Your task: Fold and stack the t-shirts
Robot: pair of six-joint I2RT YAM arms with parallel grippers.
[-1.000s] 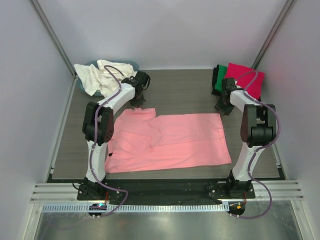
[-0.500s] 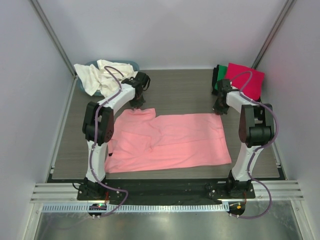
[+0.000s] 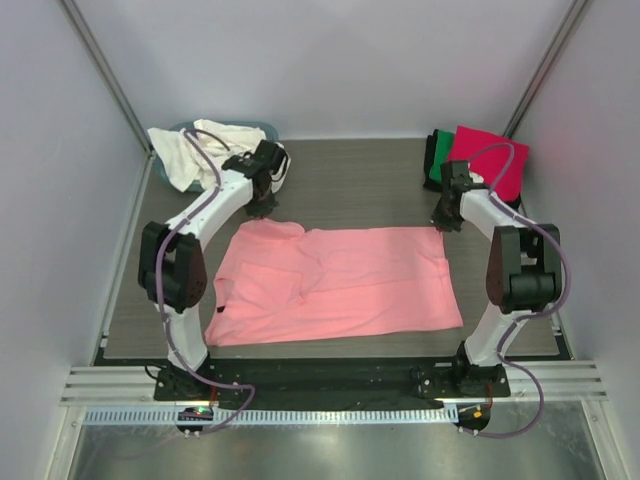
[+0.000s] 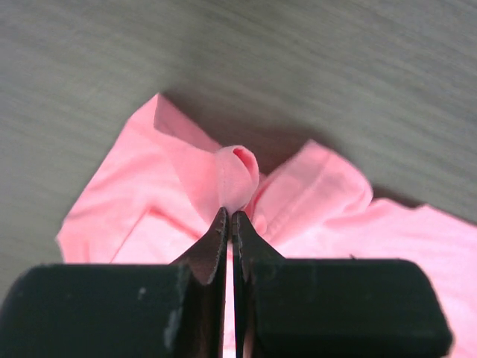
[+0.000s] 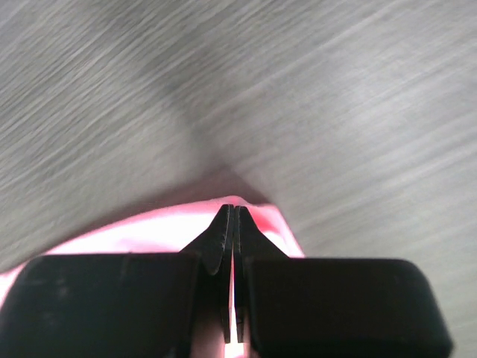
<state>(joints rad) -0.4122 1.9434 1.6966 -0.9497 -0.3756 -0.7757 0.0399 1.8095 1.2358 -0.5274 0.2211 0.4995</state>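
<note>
Two arms: both reach to the far edge of the salmon pink t-shirt point(image 3: 340, 285), one at each far corner.
Cream white t-shirts point(image 3: 185, 150): heaped loosely in the teal-blue tub point(image 3: 265, 127) at the far-left corner of the surface point(image 3: 360, 180).
Left end effector point(image 4: 229, 216): pressed together on a bunched fold at the pink shirt's far-left corner, with a small loop of cloth poking out past the tips.
Salmon pink t-shirt: spread across the middle of the surface, wrinkled on its left half and smoother on its right.
Right end effector point(image 5: 232, 212): pressed together, pinching the shirt's far-right corner low at the surface.
Magenta red t-shirt point(image 3: 492, 158): folded at the far-right corner, with a green t-shirt point(image 3: 437, 165) showing along its left edge.
</note>
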